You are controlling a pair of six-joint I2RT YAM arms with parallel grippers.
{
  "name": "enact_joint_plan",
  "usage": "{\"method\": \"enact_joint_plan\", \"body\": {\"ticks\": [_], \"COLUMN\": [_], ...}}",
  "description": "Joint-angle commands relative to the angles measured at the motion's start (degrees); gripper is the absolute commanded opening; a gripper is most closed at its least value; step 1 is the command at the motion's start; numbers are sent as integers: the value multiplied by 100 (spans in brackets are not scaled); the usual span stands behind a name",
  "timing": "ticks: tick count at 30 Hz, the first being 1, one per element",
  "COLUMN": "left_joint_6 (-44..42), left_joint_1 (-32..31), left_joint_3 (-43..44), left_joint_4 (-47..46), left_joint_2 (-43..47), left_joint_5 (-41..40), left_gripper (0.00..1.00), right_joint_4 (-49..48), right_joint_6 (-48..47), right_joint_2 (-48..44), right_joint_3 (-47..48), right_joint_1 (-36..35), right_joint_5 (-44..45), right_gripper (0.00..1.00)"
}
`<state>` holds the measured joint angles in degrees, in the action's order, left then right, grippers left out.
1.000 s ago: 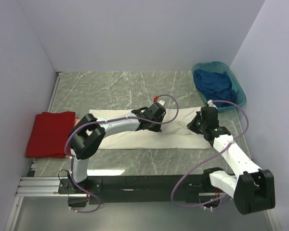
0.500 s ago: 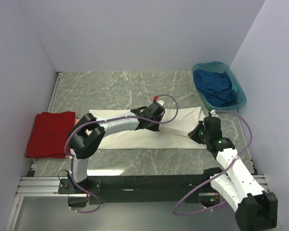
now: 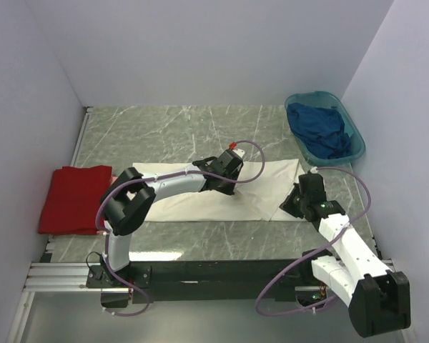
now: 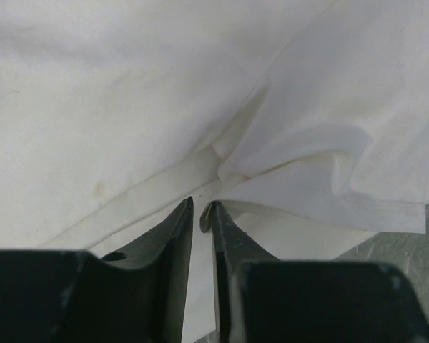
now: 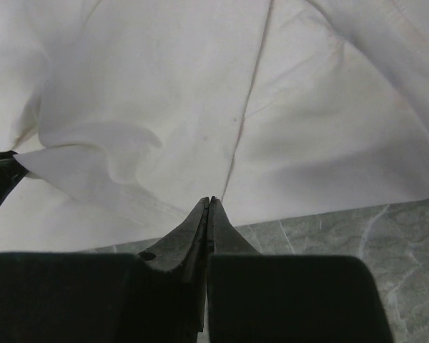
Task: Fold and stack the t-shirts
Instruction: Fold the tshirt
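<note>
Cream-white t-shirt [image 3: 171,206] spread flat across the middle of the green marbled counter [image 3: 164,128], lengthwise left to right, with soft wrinkles and a folded-over layer toward the right end. Left pincer [image 4: 201,207] low over the middle of that shirt, jaws parted by a narrow slit, tips right at a raised crease between two layers, a bit of cloth visible in the slit. Right pincer [image 5: 208,201] clenched, fingers pressed flat together with nothing between, tip at the shirt's near right edge, on the border of cloth and bare counter. Red t-shirt [image 3: 71,196] folded at the left side of the counter, near the cream shirt's left end. Dark blue t-shirt [image 3: 318,128] bunched inside the teal basin [image 3: 355,133] at the far right corner, well apart from the other two
</note>
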<state>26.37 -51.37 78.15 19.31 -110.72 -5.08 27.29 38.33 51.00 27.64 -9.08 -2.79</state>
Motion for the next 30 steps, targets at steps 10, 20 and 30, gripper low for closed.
{"method": "enact_joint_plan", "body": {"ticks": [10, 20, 30], "left_joint_6": [131, 544, 835], "left_joint_1": [338, 409, 304], "left_joint_3": [-265, 472, 790], "left_joint_4": [125, 152, -358], "left_joint_2": [831, 631, -336], "left_joint_5": [218, 850, 1449], "left_gripper": [35, 31, 26], "right_joint_4": [-154, -540, -1146], "right_joint_6": [17, 368, 729], "right_joint_2": [129, 278, 498], "right_joint_3": [190, -399, -803], "right_joint_1": [12, 20, 3], "right_joint_5": [-55, -837, -1497], "right_gripper": [33, 37, 38]}}
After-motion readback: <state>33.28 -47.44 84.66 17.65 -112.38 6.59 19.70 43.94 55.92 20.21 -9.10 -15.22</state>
